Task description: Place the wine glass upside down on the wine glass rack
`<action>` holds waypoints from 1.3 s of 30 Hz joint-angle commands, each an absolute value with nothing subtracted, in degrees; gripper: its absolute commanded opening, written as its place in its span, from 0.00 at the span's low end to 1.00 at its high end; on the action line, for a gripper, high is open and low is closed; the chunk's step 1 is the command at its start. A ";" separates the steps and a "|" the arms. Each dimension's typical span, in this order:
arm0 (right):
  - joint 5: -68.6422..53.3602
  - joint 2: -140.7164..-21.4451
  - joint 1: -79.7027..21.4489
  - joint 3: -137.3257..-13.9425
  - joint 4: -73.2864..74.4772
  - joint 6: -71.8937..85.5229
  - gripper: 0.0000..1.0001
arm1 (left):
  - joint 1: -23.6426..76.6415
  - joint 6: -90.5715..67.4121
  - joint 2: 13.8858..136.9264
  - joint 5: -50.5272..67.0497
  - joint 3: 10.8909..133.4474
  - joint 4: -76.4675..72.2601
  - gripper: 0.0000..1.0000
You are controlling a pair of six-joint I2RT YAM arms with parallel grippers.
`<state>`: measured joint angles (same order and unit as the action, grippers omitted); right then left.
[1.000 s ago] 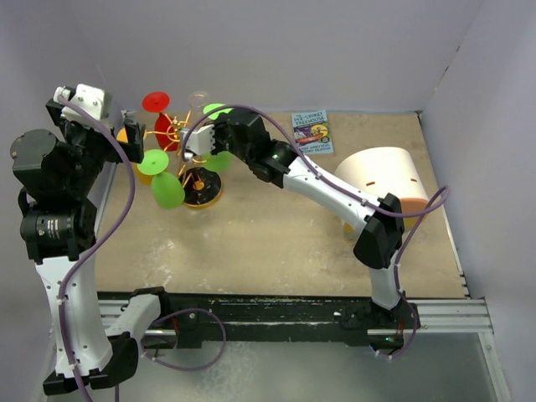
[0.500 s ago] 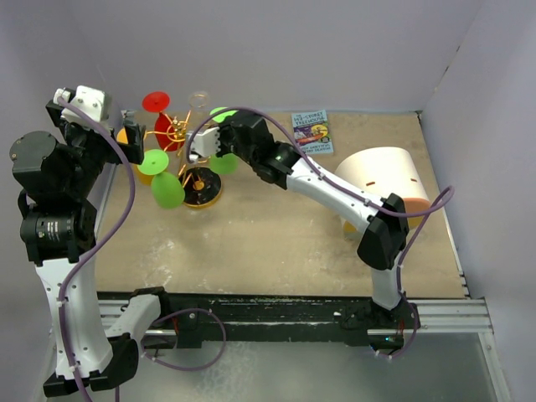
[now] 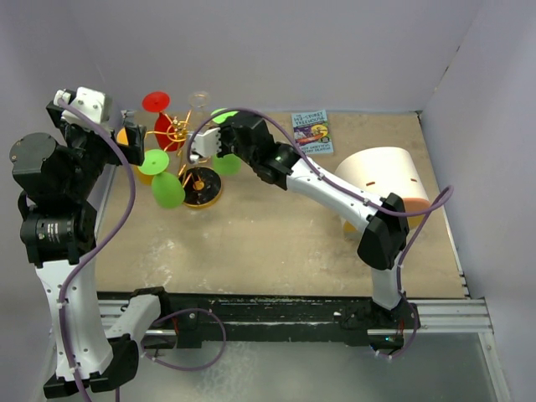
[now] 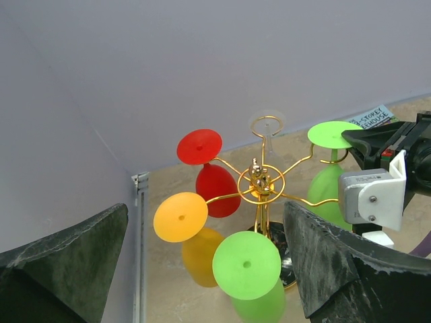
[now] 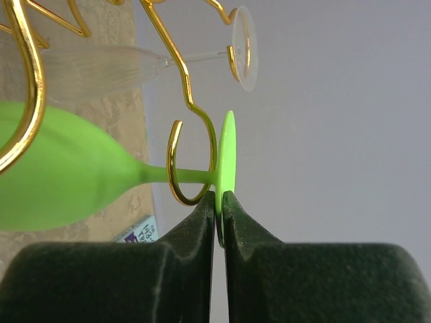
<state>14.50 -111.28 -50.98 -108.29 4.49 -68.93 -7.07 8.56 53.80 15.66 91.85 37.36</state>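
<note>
The gold wire wine glass rack (image 3: 177, 131) stands on a round black base (image 3: 203, 188) at the back left; its hub also shows in the left wrist view (image 4: 260, 183). My right gripper (image 5: 221, 202) is shut on the foot of a green wine glass (image 5: 226, 155). The glass hangs bowl-down with its stem inside a gold loop (image 5: 176, 161). In the top view the gripper (image 3: 219, 124) is at the rack's right side. Red (image 4: 200, 146), orange (image 4: 180, 217), green (image 4: 246, 264) and clear (image 4: 267, 123) glasses hang on other arms. My left gripper (image 4: 205, 208) is open and empty, left of the rack.
A small book (image 3: 312, 131) lies at the back of the table. A large white cylinder (image 3: 385, 176) lies on its side at the right, under the right arm. The left wall and back wall stand close to the rack.
My right gripper has shifted slightly right with the green glass foot in it. The left arm has barely moved.
</note>
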 commanded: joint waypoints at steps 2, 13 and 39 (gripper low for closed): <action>16.64 -108.01 -50.71 -107.84 0.89 -68.56 0.13 | -7.47 8.43 53.18 16.41 91.40 34.68 0.99; 17.14 -107.00 -50.71 -106.63 0.20 -68.23 0.25 | -7.47 8.69 53.12 15.91 90.89 34.43 0.99; 17.74 -97.48 -48.08 -94.72 1.41 -60.70 0.72 | -7.56 8.01 55.31 17.07 88.38 32.16 0.99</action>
